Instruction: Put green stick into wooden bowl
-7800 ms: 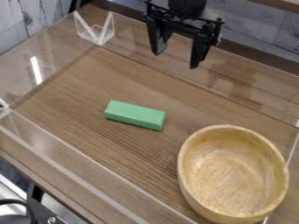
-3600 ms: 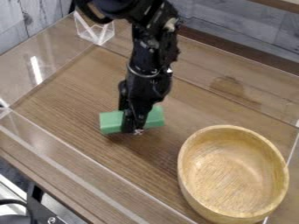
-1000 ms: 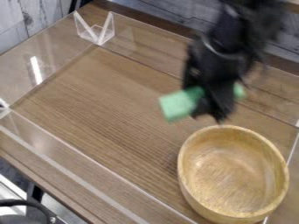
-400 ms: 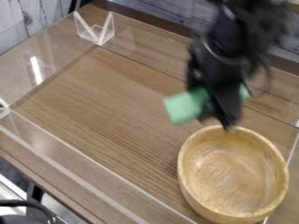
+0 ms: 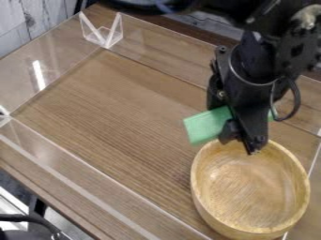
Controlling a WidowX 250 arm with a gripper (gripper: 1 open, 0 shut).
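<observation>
While my gripper (image 5: pixel 246 134) hangs above the tabletop (image 5: pixel 113 103) toward its right edge, my jaws are clenched on the green stick (image 5: pixel 207 125). It juts out to the left of my fingers, tilted, lifted clear of the wood, just over the far rim of the wooden bowl (image 5: pixel 251 187).

The green stick (image 5: pixel 207 125) is solid mint-green with a matte, even surface. The wooden bowl (image 5: pixel 251 187) is light yellowish wood with visible grain, a thick rim and a smooth, faintly satin finish. The table (image 5: pixel 113 117) shows brown wood-grain with a low sheen. The clear walls (image 5: pixel 51 66) around it look like glossy transparent plastic with bright reflections. The gripper (image 5: pixel 246 131) is black, mostly matte, slightly blurred.
</observation>
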